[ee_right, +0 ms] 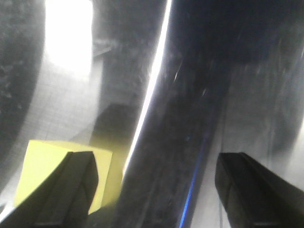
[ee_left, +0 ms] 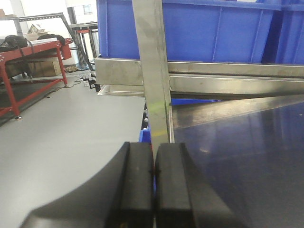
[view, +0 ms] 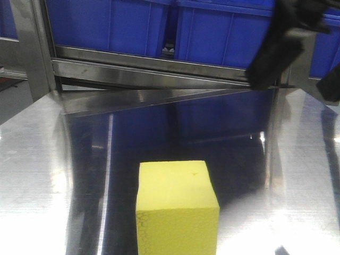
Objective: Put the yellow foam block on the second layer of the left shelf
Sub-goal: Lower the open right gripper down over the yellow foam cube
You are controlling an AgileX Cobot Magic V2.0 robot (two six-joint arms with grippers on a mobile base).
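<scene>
Front view: the yellow foam block (view: 178, 207) sits on the shiny steel table (view: 32, 175), with blue bins (view: 106, 21) behind. Left wrist view: the left gripper (ee_left: 153, 173) is pinched closed on nothing, facing a steel post (ee_left: 154, 71). Right wrist view (pretty blurry): the right gripper (ee_right: 159, 180) is spread wide over the table, with the block half hidden behind one jaw.

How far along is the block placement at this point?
Done: nothing yet. The block sits on the table, ungrasped. In hand: the right gripper hangs open over the table, with the block beside one finger in the wrist view, not between them. The left gripper is shut and empty. Left: grasp, lift, place on the shelf.
</scene>
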